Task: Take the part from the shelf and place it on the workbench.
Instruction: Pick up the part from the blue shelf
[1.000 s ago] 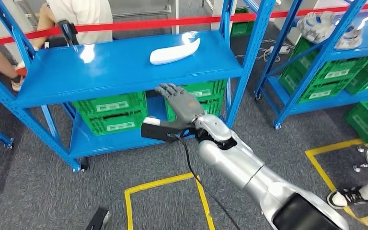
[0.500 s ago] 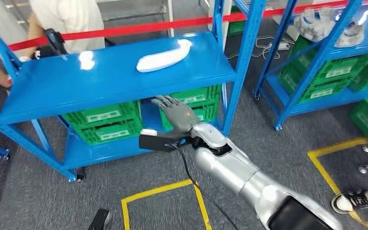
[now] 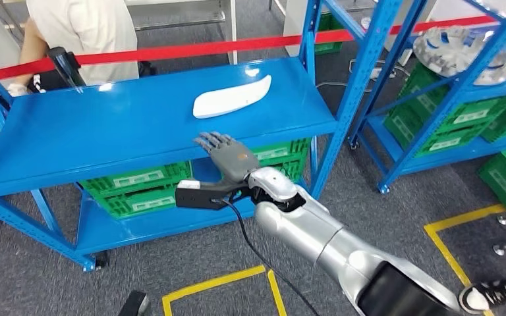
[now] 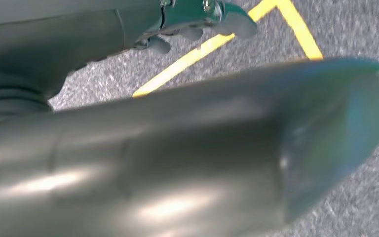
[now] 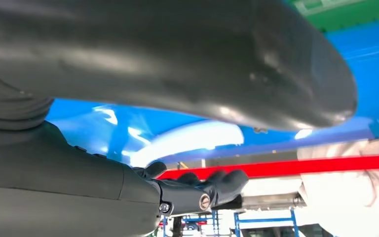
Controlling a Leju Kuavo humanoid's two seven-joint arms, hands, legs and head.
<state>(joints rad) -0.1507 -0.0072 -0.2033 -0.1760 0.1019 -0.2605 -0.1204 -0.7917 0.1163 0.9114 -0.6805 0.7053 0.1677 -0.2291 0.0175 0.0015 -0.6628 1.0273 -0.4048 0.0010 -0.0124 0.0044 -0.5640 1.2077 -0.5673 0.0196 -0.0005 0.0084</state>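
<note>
1. The blue shelf (image 3: 138, 125) carries the white part (image 3: 232, 97) on its top board, toward the back right.
2. The part is long and slightly curved; its long axis runs roughly along the shelf's length, one end angled a little toward the back.
3. The right hand (image 3: 227, 158) hovers at the shelf's front edge, fingers (image 3: 209, 139) stretched out flat and apart, holding nothing.
4. The part lies straight ahead of those fingers, well apart, across bare board.
5. The left hand (image 4: 197, 22) hangs over the floor, fingers curled loosely, so the right hand looks nearer.
</note>
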